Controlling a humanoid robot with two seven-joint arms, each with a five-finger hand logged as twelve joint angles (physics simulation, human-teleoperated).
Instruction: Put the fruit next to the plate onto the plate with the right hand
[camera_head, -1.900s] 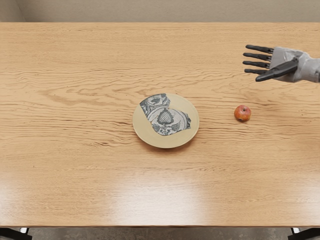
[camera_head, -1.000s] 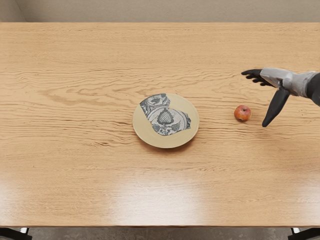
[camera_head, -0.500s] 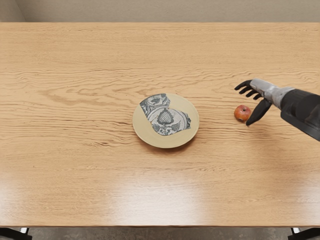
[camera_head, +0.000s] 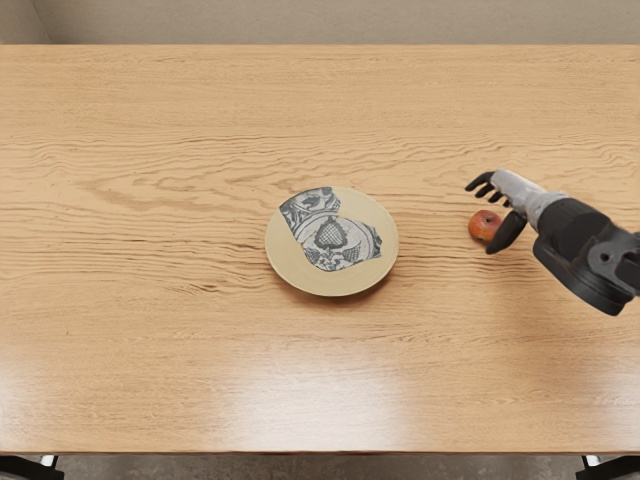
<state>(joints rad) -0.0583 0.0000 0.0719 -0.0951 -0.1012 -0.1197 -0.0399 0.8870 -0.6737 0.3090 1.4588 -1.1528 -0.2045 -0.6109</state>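
A broad wooden table (camera_head: 150, 330) with a pale, strongly grained top is seen from above at a slant, and it fills nearly the whole view. A round tan plate (camera_head: 352, 278) is set near the middle of the table, and its surface is partly covered by a blue-grey ornamental pattern (camera_head: 330, 235). From the right edge of the scene, the dark, thick forearm of the right arm (camera_head: 585, 255) is stretched in low over the wood. At its end the right hand (camera_head: 510, 200) is held just to the right of the fruit, with its dark fingers (camera_head: 480, 184) spread and arched past the far side of the fruit and the thumb (camera_head: 507, 232) pointed down close to the fruit's near right side. Nothing is gripped by the hand, and whether the thumb is touching the skin cannot be told. The small red fruit (camera_head: 483, 225), seemingly an apple, is seen resting on the bare tabletop, well apart from the plate and to its right.
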